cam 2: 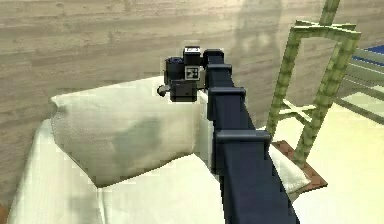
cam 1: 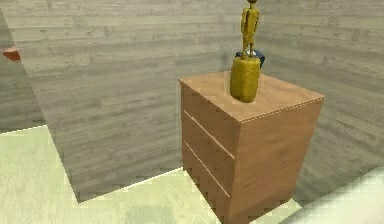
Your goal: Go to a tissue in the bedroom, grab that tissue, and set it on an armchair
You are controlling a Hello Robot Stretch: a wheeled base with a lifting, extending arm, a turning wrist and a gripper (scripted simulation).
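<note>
A cream armchair with a thick back cushion takes up the arm side view's lower left. The dark arm bar rises from the bottom edge and reaches out over the armchair's seat. At its far end the gripper stands in front of the top of the back cushion, below the wood-plank wall. Its far end is dark against the cushion, and I can see that it holds nothing.
A wooden dresser with three drawers stands ahead in a corner of plank walls, bearing a yellow statue and a dark object behind it. A green bamboo-like frame on a brown base stands at the arm side view's right. The floor is pale.
</note>
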